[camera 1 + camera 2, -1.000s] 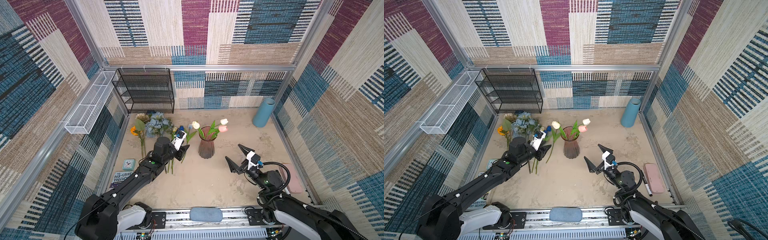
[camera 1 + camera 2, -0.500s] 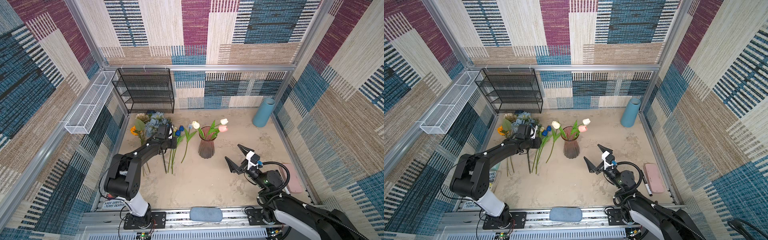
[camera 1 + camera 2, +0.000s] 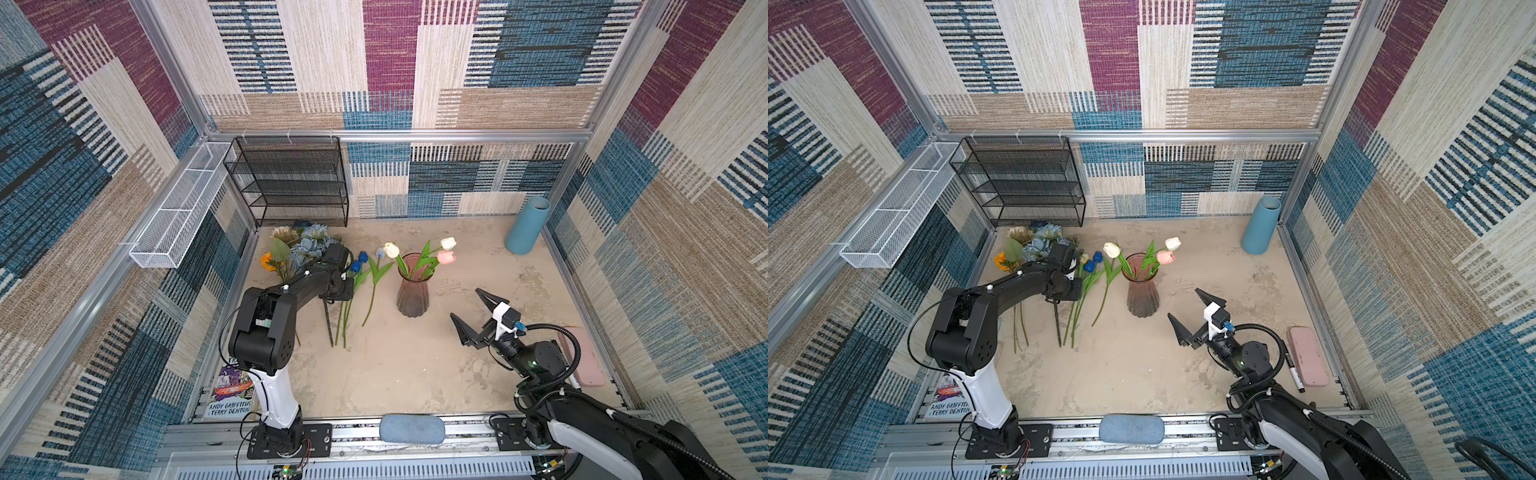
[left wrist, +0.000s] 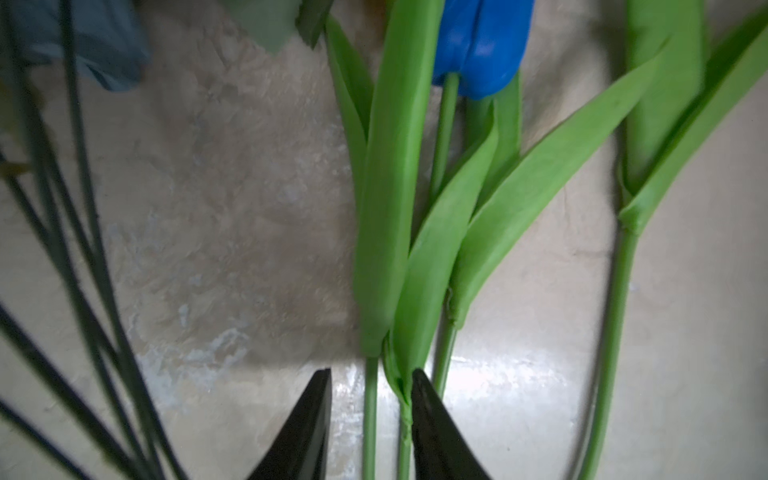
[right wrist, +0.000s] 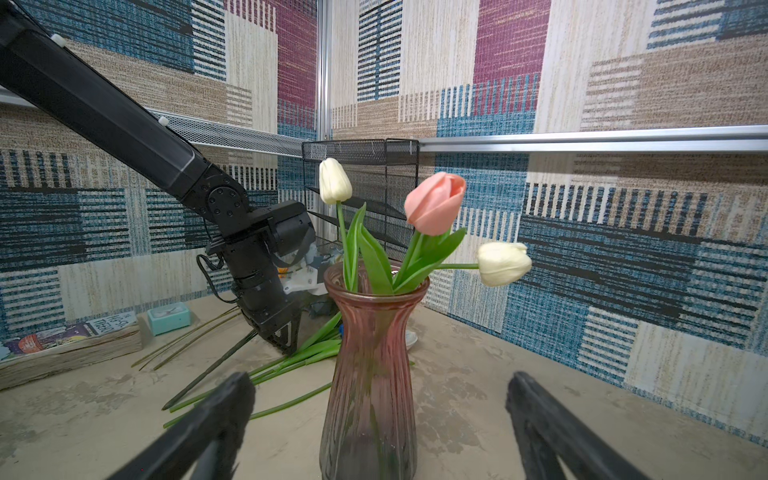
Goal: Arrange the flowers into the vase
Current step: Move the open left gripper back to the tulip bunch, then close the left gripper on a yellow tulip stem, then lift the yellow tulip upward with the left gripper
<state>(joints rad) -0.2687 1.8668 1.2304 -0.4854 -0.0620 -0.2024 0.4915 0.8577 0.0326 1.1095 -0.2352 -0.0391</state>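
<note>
We are seeing the left gripper [image 4: 371, 399] down among the loose flowers [image 3: 381, 270] lying on the tabletop [image 3: 415, 374] left of the pink glass vase [image 3: 412, 297], blooms pointing toward the black mesh rack [image 3: 291, 178]. Its jaws are standing narrow, not clamped: one bare green stem [image 4: 369, 415] is sitting between them with a gap showing on one side, and a second stalk wrapped in leaf bases is touching the other finger [image 4: 436, 432]. We cannot tell which bloom either belongs to; the blue tulip [image 4: 482, 45] is lying just beyond. Two white tulips [image 3: 391, 249] and a pink tulip [image 3: 446, 257] are already standing in the vase. The dusty-blue bunch [image 3: 309, 245] and orange bloom [image 3: 266, 261] are lying further left. The right gripper [image 3: 464, 303] is hovering wide open and empty near the vase, not touching it

We are judging these artificial tulips as very light, with thin springy stems and soft, slick leaves, so pinching bare stem below the leaves is looking best, not leaf or bloom. Two stalks between the jaws are risking a double pick. A long stem is likely swinging bloom-heavy once lifted. The vase is looking fragile, narrow-necked, easy to tip
</note>
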